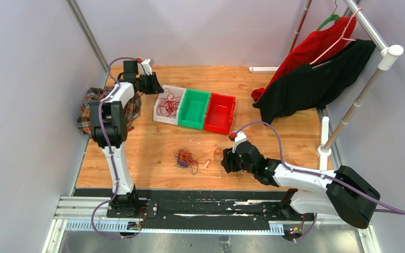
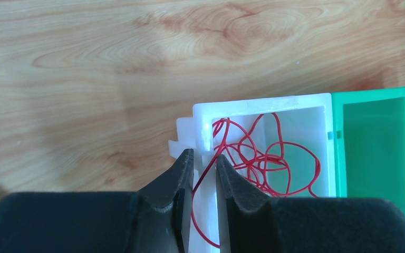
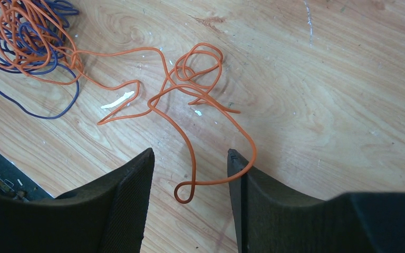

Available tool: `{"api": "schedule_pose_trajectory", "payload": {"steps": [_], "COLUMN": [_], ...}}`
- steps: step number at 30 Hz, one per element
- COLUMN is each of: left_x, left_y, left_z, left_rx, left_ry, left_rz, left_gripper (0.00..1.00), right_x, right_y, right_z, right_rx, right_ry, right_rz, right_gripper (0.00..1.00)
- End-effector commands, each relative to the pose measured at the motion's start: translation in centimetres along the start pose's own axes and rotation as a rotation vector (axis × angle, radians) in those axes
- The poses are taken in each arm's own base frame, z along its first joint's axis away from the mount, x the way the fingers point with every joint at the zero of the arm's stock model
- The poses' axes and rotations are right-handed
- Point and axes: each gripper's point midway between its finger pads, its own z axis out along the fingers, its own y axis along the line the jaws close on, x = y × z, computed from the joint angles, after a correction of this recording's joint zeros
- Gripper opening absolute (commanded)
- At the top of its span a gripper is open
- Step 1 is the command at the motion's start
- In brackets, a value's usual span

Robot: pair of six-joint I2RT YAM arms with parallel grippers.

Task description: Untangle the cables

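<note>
Several red cables lie coiled in the white bin. My left gripper hovers at that bin's far left corner. Its jaws stand a narrow gap apart, with the bin's wall and one red strand in the gap; whether they pinch anything I cannot tell. In the top view the left gripper sits at the bin's far left corner. A tangle of orange and purple cables lies on the table. One orange cable trails from it, its end loop between the fingers of my open right gripper.
A green bin and a red bin stand right of the white bin. A plaid cloth lies at the left edge. Red and black garments hang on a rack at the right. A metal rail runs along the near edge.
</note>
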Motion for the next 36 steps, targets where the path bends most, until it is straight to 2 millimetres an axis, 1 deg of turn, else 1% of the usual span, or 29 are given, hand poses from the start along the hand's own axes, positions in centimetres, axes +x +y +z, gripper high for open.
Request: {"api": "schedule_pose_trajectory", "payload": {"steps": [1, 6, 10, 12, 17, 18, 20, 21, 23, 25, 28, 30, 32, 36], "left_x": [-2.9, -3.5, -3.8, -4.0, -3.4, -3.1, -2.0, -1.3, -0.2, 0.9, 2.2, 3.0, 4.3, 6.1], "left_y": [-0.7, -2.5, -3.5, -3.8, -4.2, -4.3, -4.8, -5.2, -5.7, -6.0, -6.5, -6.5, -6.5, -6.0], "left_z": [-2.6, -3.2, -3.5, -3.7, -3.6, -3.6, -3.8, -3.8, -4.1, -4.3, -4.5, -4.3, -3.8, -2.2], "left_rx": [-0.066, -0.067, -0.097, -0.102, -0.093, -0.087, -0.066, -0.057, -0.058, -0.063, -0.072, -0.081, -0.083, -0.113], "left_ry": [-0.085, -0.101, -0.123, -0.13, -0.104, -0.094, -0.053, -0.028, 0.01, 0.028, 0.041, 0.045, 0.056, 0.07], "left_rz": [0.129, 0.175, 0.237, 0.259, 0.261, 0.266, 0.287, 0.31, 0.368, 0.414, 0.46, 0.484, 0.49, 0.5], "left_gripper": [0.22, 0.33, 0.39, 0.39, 0.31, 0.3, 0.31, 0.33, 0.34, 0.33, 0.3, 0.28, 0.27, 0.23], "right_x": [-1.2, -1.5, -1.6, -1.8, -2.5, -2.8, -3.5, -3.8, -4.7, -5.4, -6.2, -6.3, -6.1, -5.3], "right_y": [0.3, 0.5, 0.5, 0.5, 0.3, 0.3, 0.3, 0.2, 0.3, 0.3, 0.4, 0.4, 0.5, 0.6], "right_z": [0.1, 0.1, -0.1, -0.3, -0.8, -1.0, -1.3, -1.5, -1.8, -2.0, -2.4, -2.5, -2.4, -2.0], "right_rx": [-0.012, -0.017, -0.023, -0.022, -0.011, -0.01, -0.004, 0.002, 0.007, 0.008, 0.004, -0.002, -0.007, -0.02], "right_ry": [-0.029, -0.037, -0.04, -0.044, -0.065, -0.072, -0.085, -0.087, -0.105, -0.12, -0.137, -0.141, -0.133, -0.106], "right_rz": [0.015, 0.016, 0.015, 0.013, 0.006, 0.006, 0.007, 0.006, 0.003, 0.004, 0.011, 0.017, 0.019, 0.021], "right_gripper": [0.53, 0.53, 0.54, 0.54, 0.55, 0.55, 0.59, 0.61, 0.64, 0.65, 0.67, 0.67, 0.67, 0.66]}}
